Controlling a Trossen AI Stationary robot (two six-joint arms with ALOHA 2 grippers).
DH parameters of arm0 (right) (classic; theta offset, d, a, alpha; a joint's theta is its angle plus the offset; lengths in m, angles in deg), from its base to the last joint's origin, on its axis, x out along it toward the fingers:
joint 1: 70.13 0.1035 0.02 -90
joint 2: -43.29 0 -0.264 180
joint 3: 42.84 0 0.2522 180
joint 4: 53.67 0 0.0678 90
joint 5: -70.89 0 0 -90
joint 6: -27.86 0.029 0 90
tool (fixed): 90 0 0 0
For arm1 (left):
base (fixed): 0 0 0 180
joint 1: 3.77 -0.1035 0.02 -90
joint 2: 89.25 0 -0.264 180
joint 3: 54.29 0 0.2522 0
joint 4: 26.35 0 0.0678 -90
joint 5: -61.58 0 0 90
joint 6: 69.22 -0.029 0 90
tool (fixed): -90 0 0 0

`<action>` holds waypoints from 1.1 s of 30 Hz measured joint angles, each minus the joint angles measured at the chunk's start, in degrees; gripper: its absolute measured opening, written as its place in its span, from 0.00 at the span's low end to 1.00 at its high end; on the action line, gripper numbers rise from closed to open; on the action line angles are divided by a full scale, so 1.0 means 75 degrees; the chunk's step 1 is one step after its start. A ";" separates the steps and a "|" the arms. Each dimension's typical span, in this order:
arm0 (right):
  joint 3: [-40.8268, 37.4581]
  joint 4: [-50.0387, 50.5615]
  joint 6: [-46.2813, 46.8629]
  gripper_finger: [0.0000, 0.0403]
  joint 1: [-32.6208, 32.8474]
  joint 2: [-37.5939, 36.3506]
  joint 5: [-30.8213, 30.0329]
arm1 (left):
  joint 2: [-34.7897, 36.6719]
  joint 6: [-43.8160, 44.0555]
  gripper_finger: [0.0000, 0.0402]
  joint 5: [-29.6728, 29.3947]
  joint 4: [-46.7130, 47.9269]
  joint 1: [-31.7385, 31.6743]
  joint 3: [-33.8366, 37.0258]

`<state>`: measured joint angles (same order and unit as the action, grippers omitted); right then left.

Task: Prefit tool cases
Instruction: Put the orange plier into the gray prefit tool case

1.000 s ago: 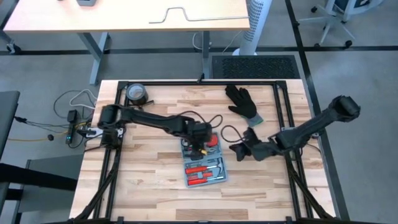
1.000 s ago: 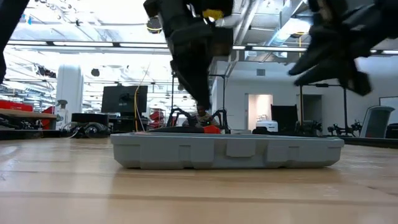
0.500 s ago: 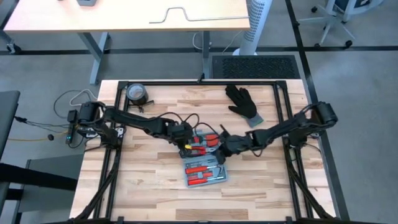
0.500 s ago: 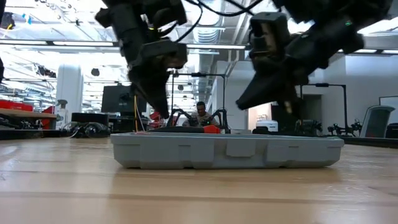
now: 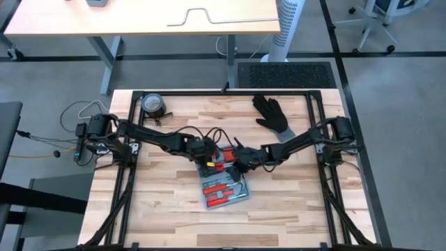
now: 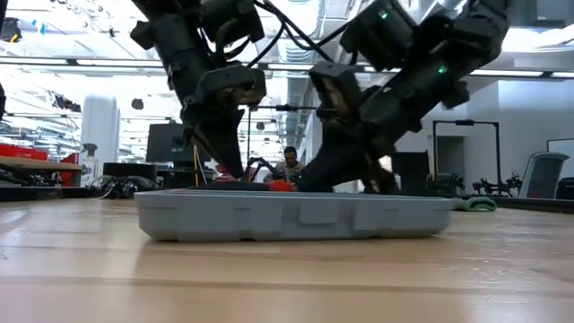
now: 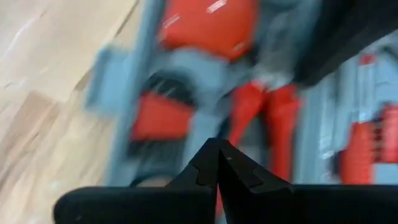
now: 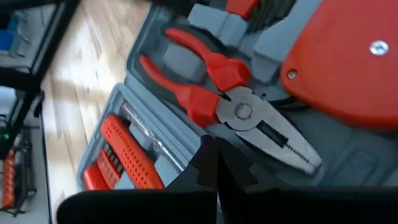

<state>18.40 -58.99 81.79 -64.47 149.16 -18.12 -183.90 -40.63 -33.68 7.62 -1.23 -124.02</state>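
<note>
The blue-grey tool case (image 5: 224,185) lies open and flat on the wooden table, with red-handled tools in its grey recesses. The low view shows its long side wall (image 6: 296,215). My left gripper (image 5: 210,163) is shut, its tips over the case's far left corner (image 7: 217,152). My right gripper (image 5: 235,162) is shut too. It reaches in from the right, its tips low over the case's far half, beside the red-handled pliers (image 8: 211,93) and a round red tool (image 8: 348,68). My left gripper slants down from the table's left to the case's far left part (image 7: 155,118); whether its shut tips touch the case or a tool, I cannot tell. My right gripper slants down from the table's right, its shut tips at a grey recess wall (image 8: 186,140) just below the pliers. The fingers themselves hide the touching point. The case lies flat on the table.
A black glove (image 5: 273,115) lies at the far right of the table and a dark tape roll (image 5: 152,104) at the far left corner. Black frame rails (image 5: 317,132) run along the table's edges. A person (image 6: 289,163) sits far back in the room.
My right gripper has swung from the table's right side toward the left and down onto the case's far half. My left gripper has shifted left and a little nearer. The case has slid toward the table's left and turned slightly, staying flat.
</note>
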 joint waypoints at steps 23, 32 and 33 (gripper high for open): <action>0.0120 0.0109 -0.0067 0.00 -0.0158 0.0124 0.0755 | -0.1236 0.0569 0.00 0.1142 -0.2286 0.0329 -0.0087; 0.0103 -0.0129 -0.0059 0.00 -0.0072 0.0145 0.0904 | -0.0699 0.0278 0.00 0.0534 -0.2248 0.0202 -0.0052; 0.0100 -0.0144 -0.0042 0.00 -0.0091 0.0145 0.0905 | -0.0708 0.0280 0.00 0.0578 -0.2243 0.0190 -0.0052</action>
<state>19.15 -60.07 81.48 -65.15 150.25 -11.33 -189.21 -38.53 -29.35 -9.21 0.20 -124.41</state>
